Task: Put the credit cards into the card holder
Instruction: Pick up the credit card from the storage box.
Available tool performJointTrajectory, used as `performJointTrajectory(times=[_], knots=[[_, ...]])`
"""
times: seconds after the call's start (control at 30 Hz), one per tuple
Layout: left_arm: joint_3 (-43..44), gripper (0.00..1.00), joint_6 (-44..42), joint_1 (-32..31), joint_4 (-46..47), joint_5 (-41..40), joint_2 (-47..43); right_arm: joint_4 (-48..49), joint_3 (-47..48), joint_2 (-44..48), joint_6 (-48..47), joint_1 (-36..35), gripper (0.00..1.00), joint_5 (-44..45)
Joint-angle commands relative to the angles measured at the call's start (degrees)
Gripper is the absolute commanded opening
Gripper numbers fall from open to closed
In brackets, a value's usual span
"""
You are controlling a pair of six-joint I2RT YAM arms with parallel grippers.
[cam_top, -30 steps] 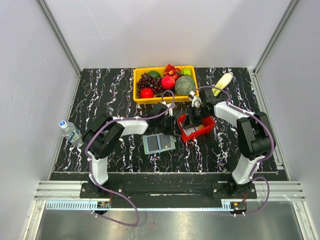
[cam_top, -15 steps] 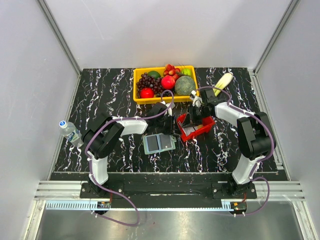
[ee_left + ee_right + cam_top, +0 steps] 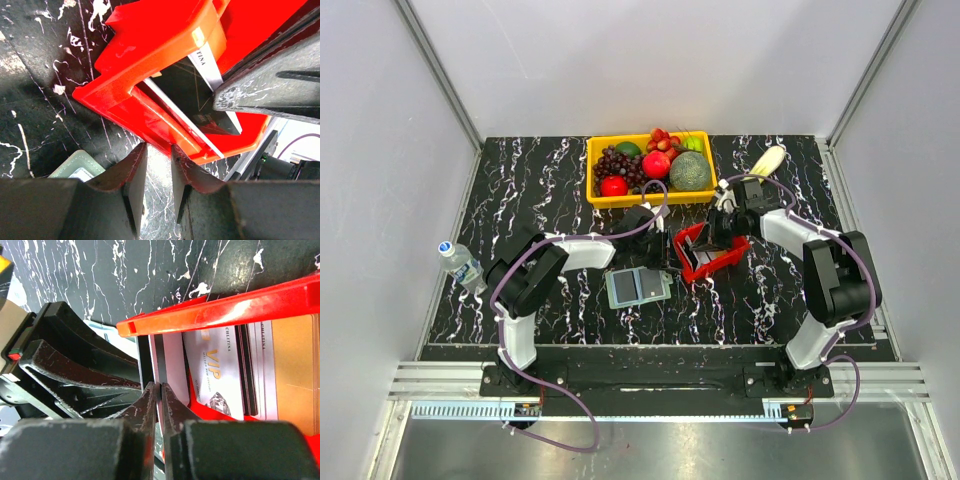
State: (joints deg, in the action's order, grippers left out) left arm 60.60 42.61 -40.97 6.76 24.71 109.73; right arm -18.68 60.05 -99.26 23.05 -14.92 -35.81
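The grey-green card holder [image 3: 638,286] lies open on the table; its corner shows in the left wrist view [image 3: 80,167]. The credit cards lie in a red basket [image 3: 735,250]: a whitish VIP card [image 3: 220,365], dark cards [image 3: 247,365] and an orange card [image 3: 295,370]. My right gripper [image 3: 160,386] is inside the basket [image 3: 225,307], shut on the edge of a thin card [image 3: 175,360] that stands up; it also shows in the left wrist view [image 3: 185,90]. My left gripper [image 3: 159,147] is slightly open and empty, tips against the basket's outer wall [image 3: 150,45].
A yellow crate [image 3: 592,170] of fruit stands at the back. A pale banana-like fruit [image 3: 766,162] lies at the back right. A water bottle [image 3: 460,262] lies at the left edge. Both grippers [image 3: 670,255] [image 3: 718,238] crowd around the basket.
My right gripper has shifted a little to the right and back, and the red basket has turned slightly with it. The left arm and the card holder have not moved.
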Motion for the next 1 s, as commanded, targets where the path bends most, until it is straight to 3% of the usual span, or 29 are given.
performJointTrajectory(times=[0.0,0.2,0.43,0.77,0.97], knots=[[0.1,0.29,0.6,-0.2,3.8,0.3,-1.4,2.5,-0.1,3.8,1.8,0.3,0.06,1.4],[-0.1,0.29,0.6,-0.2,3.9,0.3,-1.7,2.9,-0.4,4.4,2.1,0.4,0.06,1.6],[0.0,0.29,0.6,-0.2,3.9,0.4,-1.7,3.1,0.1,1.6,1.7,0.3,0.13,-5.4],[0.1,0.29,0.6,-0.2,3.8,0.3,-1.9,5.1,-0.7,0.1,3.2,0.3,0.13,-8.1],[0.0,0.29,0.5,-0.2,3.5,0.3,-2.2,7.3,-2.0,2.4,6.5,0.4,0.12,-4.5]])
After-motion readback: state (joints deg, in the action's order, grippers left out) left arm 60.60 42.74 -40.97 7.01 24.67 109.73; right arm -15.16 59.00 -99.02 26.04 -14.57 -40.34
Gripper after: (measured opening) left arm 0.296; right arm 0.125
